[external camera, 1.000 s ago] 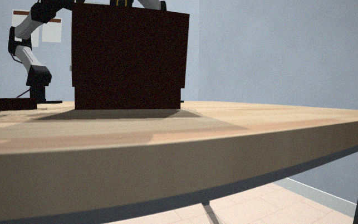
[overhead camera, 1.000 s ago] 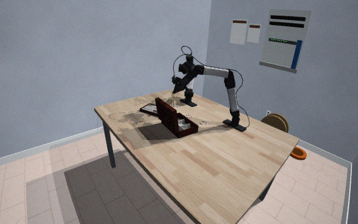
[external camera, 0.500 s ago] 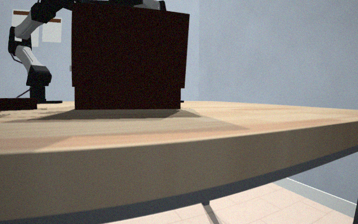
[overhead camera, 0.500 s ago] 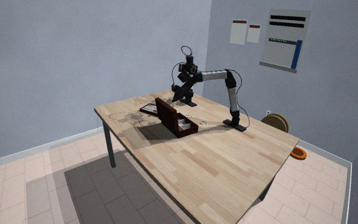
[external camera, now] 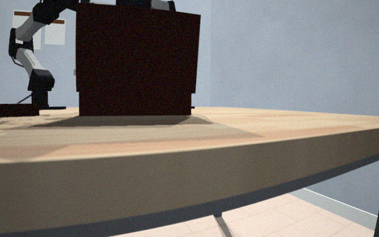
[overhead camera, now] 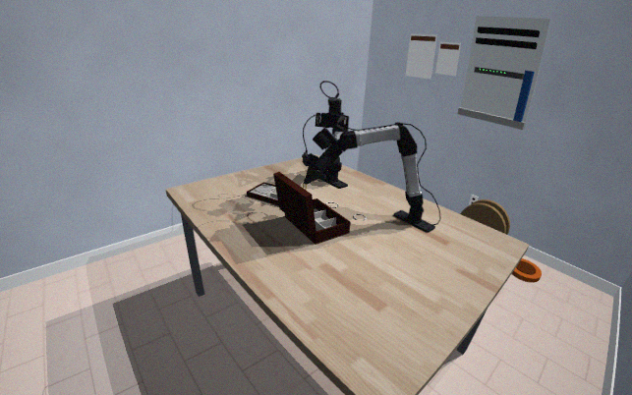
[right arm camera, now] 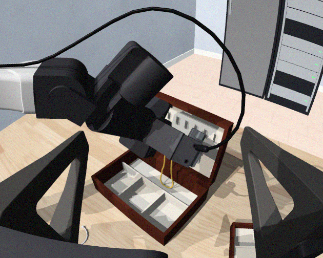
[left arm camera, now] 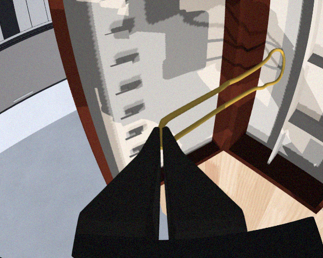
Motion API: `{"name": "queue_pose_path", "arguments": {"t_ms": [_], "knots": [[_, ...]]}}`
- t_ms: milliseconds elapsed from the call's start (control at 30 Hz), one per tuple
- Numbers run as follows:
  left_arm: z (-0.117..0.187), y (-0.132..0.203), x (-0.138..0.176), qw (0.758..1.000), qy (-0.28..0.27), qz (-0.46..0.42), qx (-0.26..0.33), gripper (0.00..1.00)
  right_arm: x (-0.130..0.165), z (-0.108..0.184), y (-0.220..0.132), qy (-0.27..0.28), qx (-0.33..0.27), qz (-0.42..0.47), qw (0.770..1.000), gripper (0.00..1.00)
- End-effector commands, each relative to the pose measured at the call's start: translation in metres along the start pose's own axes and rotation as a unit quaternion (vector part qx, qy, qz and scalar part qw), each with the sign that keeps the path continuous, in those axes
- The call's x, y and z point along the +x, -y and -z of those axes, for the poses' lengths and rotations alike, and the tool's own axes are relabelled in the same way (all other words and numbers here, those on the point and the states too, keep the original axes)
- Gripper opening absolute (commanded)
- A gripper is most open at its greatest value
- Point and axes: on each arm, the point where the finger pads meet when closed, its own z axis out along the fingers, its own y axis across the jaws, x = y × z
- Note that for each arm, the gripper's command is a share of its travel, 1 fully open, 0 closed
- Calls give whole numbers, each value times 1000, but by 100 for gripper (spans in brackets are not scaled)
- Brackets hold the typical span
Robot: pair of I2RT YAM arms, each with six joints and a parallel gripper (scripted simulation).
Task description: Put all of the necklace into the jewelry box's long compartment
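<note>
My left gripper is shut on the gold necklace. The necklace hangs as a long loop in front of the raised lid, its bottom over or in the long compartment at the hinge side; whether it touches the floor I cannot tell. The dark red jewelry box stands open. My right gripper is open and empty, some way off above the box's front. Two silver bangles lie on the table outside the box; both show in the top view.
The raised lid hides the compartments in the exterior view. A low red-rimmed tray lies beside the box. Thin dividers separate the box's smaller compartments. The left arm reaches over the box.
</note>
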Motion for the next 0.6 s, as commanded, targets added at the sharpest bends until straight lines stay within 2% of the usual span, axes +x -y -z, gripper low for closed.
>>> {"name": "queue_pose_path", "arguments": {"t_ms": [0,167,567], "knots": [[0,-11,6,1000,3,7,-10,0,-3,0,0,2,-2,2,1000,100],[-2,-1,17,1000,3,7,-12,0,-3,0,0,2,-2,2,1000,100],[-39,40,54,1000,6,9,-18,0,-3,0,0,2,-2,2,1000,100]]}}
